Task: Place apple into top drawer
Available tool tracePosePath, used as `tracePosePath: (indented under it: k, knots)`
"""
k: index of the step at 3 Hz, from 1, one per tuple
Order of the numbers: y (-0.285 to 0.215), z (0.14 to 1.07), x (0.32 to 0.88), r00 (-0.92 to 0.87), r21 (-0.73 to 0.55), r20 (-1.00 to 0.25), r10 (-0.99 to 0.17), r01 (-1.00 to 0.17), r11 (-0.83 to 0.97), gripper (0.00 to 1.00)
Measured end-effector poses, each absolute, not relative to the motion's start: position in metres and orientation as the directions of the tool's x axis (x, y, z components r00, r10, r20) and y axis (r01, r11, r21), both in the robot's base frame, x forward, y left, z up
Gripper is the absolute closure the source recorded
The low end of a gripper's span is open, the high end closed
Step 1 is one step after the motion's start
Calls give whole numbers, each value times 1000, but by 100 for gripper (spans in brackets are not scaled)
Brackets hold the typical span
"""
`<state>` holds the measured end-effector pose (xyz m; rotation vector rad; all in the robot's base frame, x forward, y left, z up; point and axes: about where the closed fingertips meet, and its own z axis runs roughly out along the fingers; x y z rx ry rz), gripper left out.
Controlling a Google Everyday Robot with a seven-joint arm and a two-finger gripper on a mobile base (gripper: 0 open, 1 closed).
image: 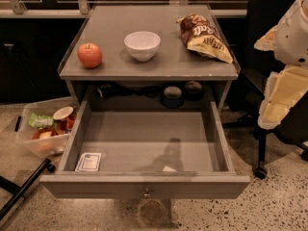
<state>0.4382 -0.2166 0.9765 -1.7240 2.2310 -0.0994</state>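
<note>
The apple (89, 55), red-orange and round, sits on the left of the grey cabinet top (110, 30). The top drawer (144, 186) is pulled wide open below it. Its front panel has a small round knob (147, 193). On its floor lie a small white card (88, 161) and a white scrap (168, 169). My gripper (275, 110) hangs at the right edge on the white and yellowish arm (293, 32). It is off the cabinet's right side, far from the apple and holding nothing that I can see.
A white bowl (142, 44) and a chip bag (204, 37) lie on the cabinet top right of the apple. A clear plastic tub (45, 126) of food pieces stands on the floor at left. A black chair (262, 148) stands behind my arm. A black bar (24, 186) crosses the lower left.
</note>
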Motion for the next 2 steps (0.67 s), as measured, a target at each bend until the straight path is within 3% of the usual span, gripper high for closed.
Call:
tracePosePath:
  k: [2]
  knots:
    - [-211,981,452,-257,-254,-247,-934,-913,318,0]
